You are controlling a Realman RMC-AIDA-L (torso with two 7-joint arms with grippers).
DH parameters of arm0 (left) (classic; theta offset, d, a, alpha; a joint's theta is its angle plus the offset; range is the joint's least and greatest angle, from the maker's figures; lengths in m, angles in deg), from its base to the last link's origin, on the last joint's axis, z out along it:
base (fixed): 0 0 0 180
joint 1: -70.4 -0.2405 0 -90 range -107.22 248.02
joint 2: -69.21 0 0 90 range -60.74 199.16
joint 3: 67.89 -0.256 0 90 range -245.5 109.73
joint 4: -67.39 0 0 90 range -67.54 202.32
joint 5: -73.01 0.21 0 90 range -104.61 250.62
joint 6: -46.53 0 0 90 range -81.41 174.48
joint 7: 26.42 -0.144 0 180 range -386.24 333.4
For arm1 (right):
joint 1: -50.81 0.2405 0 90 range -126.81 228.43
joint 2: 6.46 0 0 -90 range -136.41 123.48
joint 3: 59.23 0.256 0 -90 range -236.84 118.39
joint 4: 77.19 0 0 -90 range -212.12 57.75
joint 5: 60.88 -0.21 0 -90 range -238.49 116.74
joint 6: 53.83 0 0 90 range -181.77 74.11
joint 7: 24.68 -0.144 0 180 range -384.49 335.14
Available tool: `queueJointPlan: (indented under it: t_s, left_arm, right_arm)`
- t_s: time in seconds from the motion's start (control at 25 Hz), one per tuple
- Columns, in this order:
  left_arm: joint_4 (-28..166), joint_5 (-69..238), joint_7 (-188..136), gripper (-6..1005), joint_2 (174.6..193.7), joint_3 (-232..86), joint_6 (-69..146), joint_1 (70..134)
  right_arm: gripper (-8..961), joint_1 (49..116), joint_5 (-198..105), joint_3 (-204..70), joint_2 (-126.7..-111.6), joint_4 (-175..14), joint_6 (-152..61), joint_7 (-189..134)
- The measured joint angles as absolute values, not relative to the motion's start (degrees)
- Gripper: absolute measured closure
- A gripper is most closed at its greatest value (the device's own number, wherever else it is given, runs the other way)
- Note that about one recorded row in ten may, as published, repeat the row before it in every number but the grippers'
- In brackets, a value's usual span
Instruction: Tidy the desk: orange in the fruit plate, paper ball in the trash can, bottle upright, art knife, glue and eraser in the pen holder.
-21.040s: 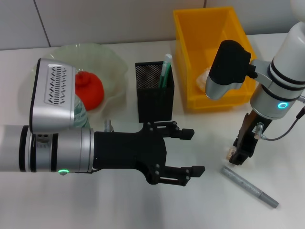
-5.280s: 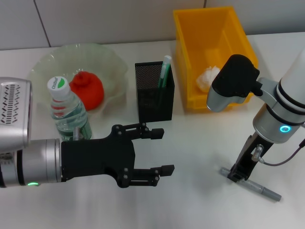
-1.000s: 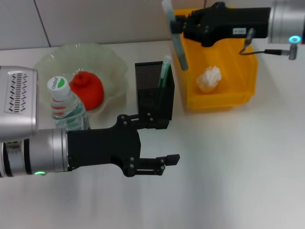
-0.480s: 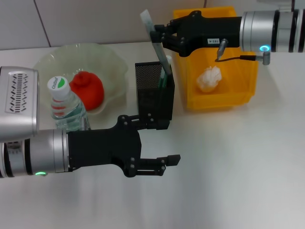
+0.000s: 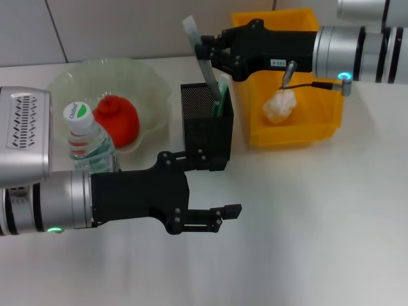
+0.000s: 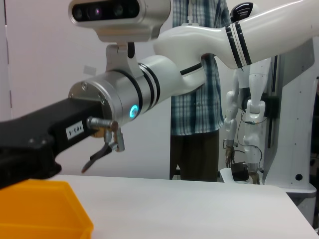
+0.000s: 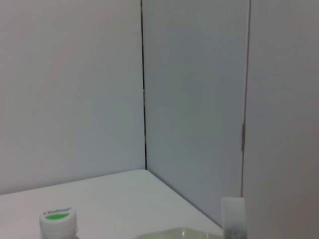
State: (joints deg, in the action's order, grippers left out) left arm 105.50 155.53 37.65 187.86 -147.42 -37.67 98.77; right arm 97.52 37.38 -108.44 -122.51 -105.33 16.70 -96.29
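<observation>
Art knife poised over the pen holder

Nearest, the left gripper (image 5: 220, 188) hovers spread above the desk. Beyond, the right gripper (image 5: 207, 51) pinches the art knife (image 5: 199, 48), tilted, its lower end at the pen holder (image 5: 205, 131).

Two silver cylindrical forearms banded with black rings and small green or blue indicator lights, each ending in a matte black gripper, left (image 5: 207, 191) and right (image 5: 213, 51), the right carrying a thin black cable and white label.
</observation>
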Motion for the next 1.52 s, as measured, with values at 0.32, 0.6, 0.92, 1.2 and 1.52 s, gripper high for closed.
queueJointPlan:
  t_s: [0.32,0.6,0.92,1.2,1.52]
  left_arm:
    - [105.44,155.53,37.66,213,187.86,-147.42,-37.68,98.79]
    - [105.35,155.53,37.66,213,187.86,-147.42,-37.71,98.70]
    - [105.25,155.53,37.65,213,187.85,-147.42,-37.67,98.73]
    - [104.61,155.54,37.46,214,187.84,-147.42,-37.66,98.86]
    - [104.55,155.54,37.40,214,187.77,-147.42,-37.67,98.88]
  right_arm:
    - [783,97.74,37.21,-108.44,-123.39,-104.76,15.56,-94.91]
    - [780,97.75,36.31,-108.44,-123.90,-103.63,14.29,-93.25]
    - [776,97.92,36.06,-108.44,-123.97,-103.08,13.04,-93.17]
    - [773,97.65,35.76,-108.58,-124.50,-102.97,11.16,-93.40]
    - [770,97.65,36.07,-108.96,-124.51,-102.97,10.62,-95.32]
